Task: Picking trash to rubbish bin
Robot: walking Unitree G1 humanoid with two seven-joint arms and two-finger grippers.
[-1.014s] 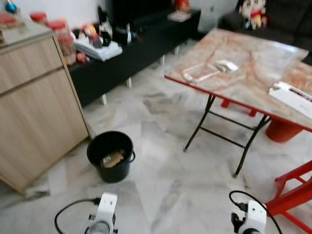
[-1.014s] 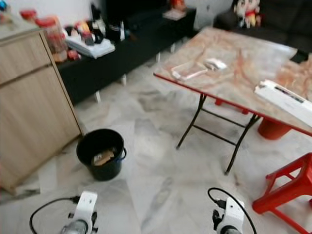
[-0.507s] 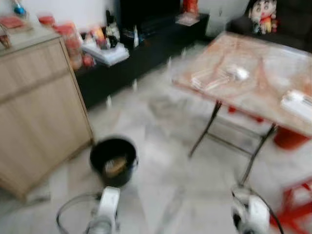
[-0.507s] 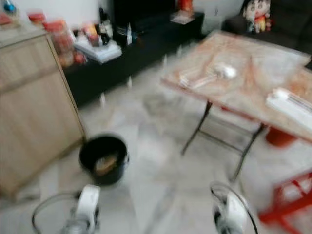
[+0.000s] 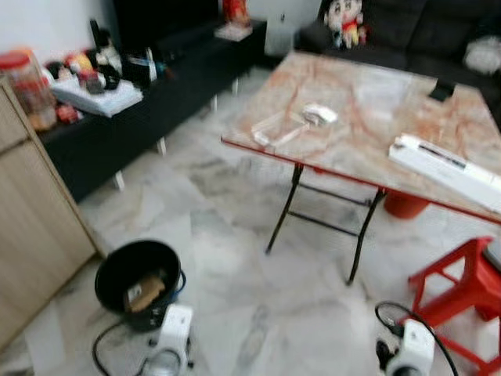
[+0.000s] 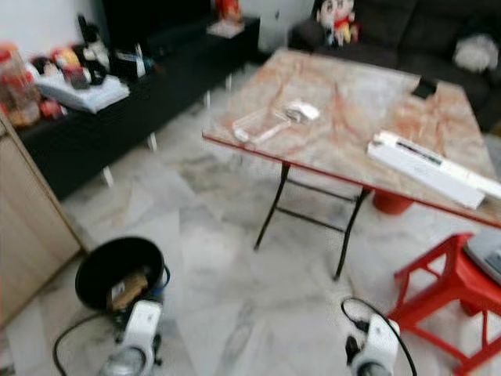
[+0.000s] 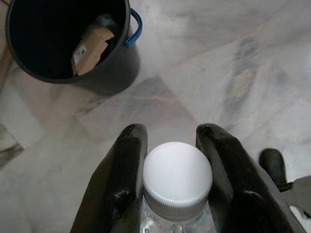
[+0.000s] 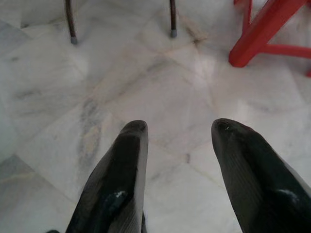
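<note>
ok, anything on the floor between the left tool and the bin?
Bare marble floor. In the left wrist view the left tool, shut on a white-capped bottle, faces the black bin with nothing between.

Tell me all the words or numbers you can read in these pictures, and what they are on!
None can be read.
Long white box on the table: dark marks, too blurred to read.
Cardboard piece in the black bin: a small printed label, too small to read.
White cap of the bottle in the left gripper: plain, no writing.
Jars and things on the low black cabinet: too blurred to read.
</note>
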